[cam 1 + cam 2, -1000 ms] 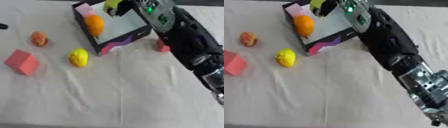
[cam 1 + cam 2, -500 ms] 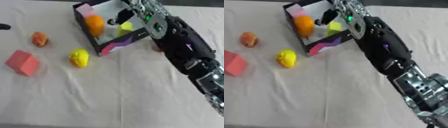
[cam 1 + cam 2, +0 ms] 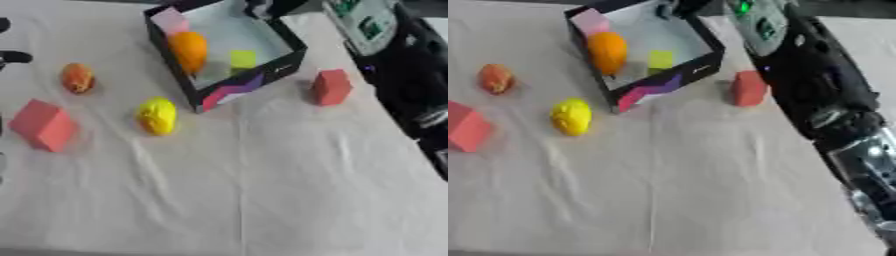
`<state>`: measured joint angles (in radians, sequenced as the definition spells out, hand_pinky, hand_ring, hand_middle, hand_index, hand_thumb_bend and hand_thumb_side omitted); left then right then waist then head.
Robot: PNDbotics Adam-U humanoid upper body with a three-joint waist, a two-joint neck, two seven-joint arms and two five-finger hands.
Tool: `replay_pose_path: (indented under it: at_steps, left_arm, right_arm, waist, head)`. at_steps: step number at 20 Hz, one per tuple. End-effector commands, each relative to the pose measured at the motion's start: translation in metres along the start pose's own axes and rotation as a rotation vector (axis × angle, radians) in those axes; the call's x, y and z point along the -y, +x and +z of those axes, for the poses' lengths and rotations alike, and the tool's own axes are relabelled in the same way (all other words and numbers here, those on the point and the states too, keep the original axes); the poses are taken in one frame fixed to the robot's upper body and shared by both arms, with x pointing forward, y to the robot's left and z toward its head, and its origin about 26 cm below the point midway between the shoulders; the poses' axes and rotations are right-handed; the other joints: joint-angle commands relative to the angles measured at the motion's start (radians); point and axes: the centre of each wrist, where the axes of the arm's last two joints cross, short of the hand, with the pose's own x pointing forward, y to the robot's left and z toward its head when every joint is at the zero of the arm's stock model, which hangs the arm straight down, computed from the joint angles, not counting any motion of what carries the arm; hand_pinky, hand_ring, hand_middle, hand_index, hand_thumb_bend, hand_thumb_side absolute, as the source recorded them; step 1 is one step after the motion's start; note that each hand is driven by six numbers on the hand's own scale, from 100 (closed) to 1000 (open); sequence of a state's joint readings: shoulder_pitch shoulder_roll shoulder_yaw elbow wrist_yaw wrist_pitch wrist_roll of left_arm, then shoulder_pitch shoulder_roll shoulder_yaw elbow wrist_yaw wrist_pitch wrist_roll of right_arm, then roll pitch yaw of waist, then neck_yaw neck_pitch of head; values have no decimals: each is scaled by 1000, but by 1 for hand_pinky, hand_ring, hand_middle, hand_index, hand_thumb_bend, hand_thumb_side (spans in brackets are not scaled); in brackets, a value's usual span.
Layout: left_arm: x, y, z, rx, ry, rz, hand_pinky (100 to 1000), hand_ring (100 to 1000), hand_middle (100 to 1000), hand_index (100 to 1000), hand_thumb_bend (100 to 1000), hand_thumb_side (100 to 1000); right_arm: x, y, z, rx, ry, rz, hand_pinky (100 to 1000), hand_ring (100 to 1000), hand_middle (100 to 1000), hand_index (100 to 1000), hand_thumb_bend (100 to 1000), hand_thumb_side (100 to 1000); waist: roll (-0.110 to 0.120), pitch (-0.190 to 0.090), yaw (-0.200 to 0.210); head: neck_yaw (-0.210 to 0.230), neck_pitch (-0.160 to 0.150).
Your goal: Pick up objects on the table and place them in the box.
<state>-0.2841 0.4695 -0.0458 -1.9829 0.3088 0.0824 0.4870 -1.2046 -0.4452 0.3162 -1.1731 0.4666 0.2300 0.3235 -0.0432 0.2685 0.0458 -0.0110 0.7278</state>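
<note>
My right arm (image 3: 815,85) comes in from the right side and reaches over the far edge of the box (image 3: 262,75), and my right hand (image 3: 677,7) is only a dark blurred shape at the top of the view, so I cannot tell if its fingers are spread or curled. Inside the box I see an orange ball (image 3: 189,50) against the left wall, a small yellow-green block (image 3: 242,58) lying on the floor of the box, and a pink block (image 3: 170,21) in the far left corner. On the white cloth (image 3: 262,190) outside, a red cube (image 3: 332,87) stands just beside the right wall of the box. A yellow fruit (image 3: 157,115) lies near the front left corner of the box. Further left there is a small orange-red fruit (image 3: 77,78), maybe a peach, and a larger pink-red block (image 3: 44,125) close to the left edge.
</note>
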Motion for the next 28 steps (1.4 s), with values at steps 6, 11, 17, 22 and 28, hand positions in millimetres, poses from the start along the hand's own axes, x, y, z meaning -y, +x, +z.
replay_pose_path:
  at_steps: [6, 11, 17, 22, 28]
  left_arm:
    - [-10, 7, -1, 24, 10, -49, 523, 793, 739, 748, 314, 794]
    - [-11, 7, -2, 30, 13, -54, 524, 793, 741, 749, 315, 792]
    - [-10, 9, -3, 43, 15, -52, 525, 794, 741, 749, 316, 791]
    - [-10, 9, -4, 45, 16, -50, 525, 794, 742, 749, 315, 790]
    - [-10, 9, -4, 42, 12, -49, 524, 794, 742, 748, 314, 791]
  right_arm:
    - [51, -40, 54, 3, 97, 58, 860, 845, 838, 904, 536, 249]
    - [52, -54, 83, 12, 256, 129, 869, 864, 850, 909, 524, 273]
    - [42, -61, 90, 11, 379, 222, 874, 874, 859, 911, 509, 261]
    - [34, -68, 89, 7, 444, 256, 875, 879, 864, 914, 510, 260]
    - [26, -71, 86, 18, 514, 270, 876, 880, 864, 913, 522, 273]
  waist:
    - [-4, -28, -15]
    - [-8, -28, -15]
    - [-7, -25, -10]
    - [-8, -23, -9]
    - [-9, -23, -9]
  head:
    - [19, 2]
    - [25, 0]
    - [18, -5]
    - [20, -4]
    - [22, -4]
